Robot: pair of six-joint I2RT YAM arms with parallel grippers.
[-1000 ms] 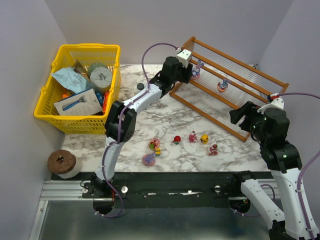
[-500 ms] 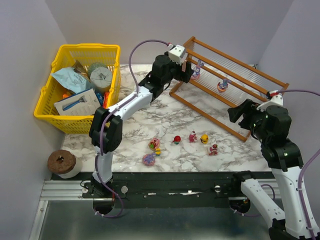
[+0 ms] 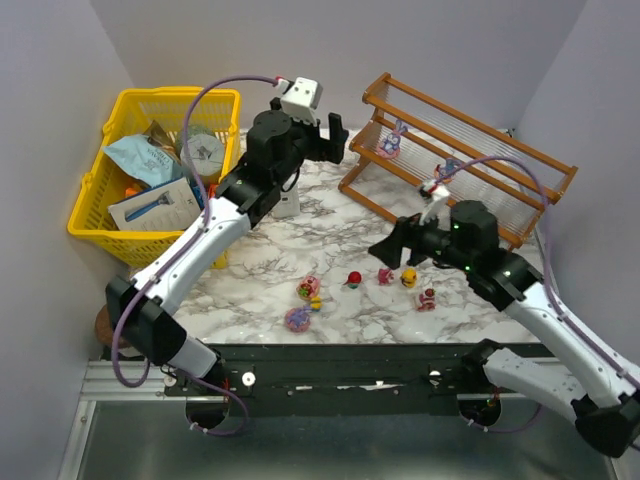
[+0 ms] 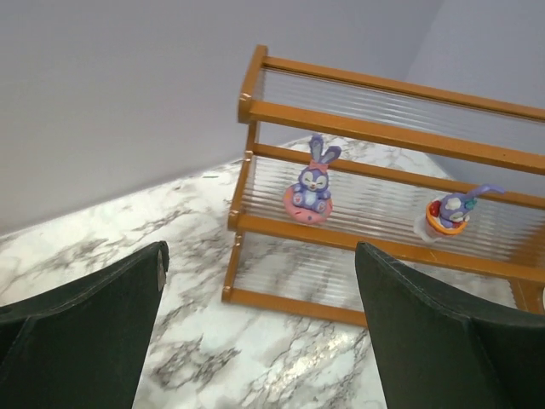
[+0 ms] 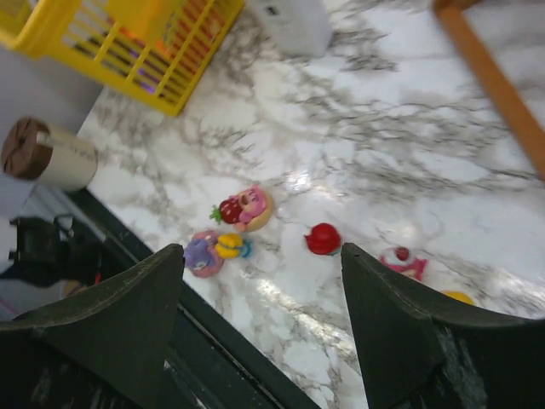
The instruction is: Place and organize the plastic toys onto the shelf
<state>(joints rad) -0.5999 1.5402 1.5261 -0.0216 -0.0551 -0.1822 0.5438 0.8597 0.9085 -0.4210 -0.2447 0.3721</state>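
The shelf [image 3: 470, 140] stands slanted at the back right. On the tier below its top one sit a purple bunny [image 4: 312, 183] and a second purple toy in an orange cup [image 4: 451, 211]. My left gripper [image 3: 325, 135] hovers open and empty just left of the shelf [image 4: 375, 136]. On the marble lie several plastic toys: a strawberry-pink one [image 5: 245, 208], a purple-and-yellow one [image 5: 211, 251], a red ball [image 5: 323, 239], a pink figure [image 5: 402, 260], a yellow one [image 3: 408, 277] and a pink-red one [image 3: 428, 299]. My right gripper [image 5: 260, 332] hangs open above them, near the red ball [image 3: 353, 279].
A yellow mesh basket [image 3: 175, 95] full of packets stands at the back left. A white bottle [image 3: 287, 195] stands beside it, partly behind the left arm. A brown-topped roll [image 5: 47, 158] sits at the front left corner. The black rail runs along the table's near edge.
My left gripper opened, left the purple bunny on the shelf and drew back to the left. My right arm swung from beside the shelf to above the loose toys.
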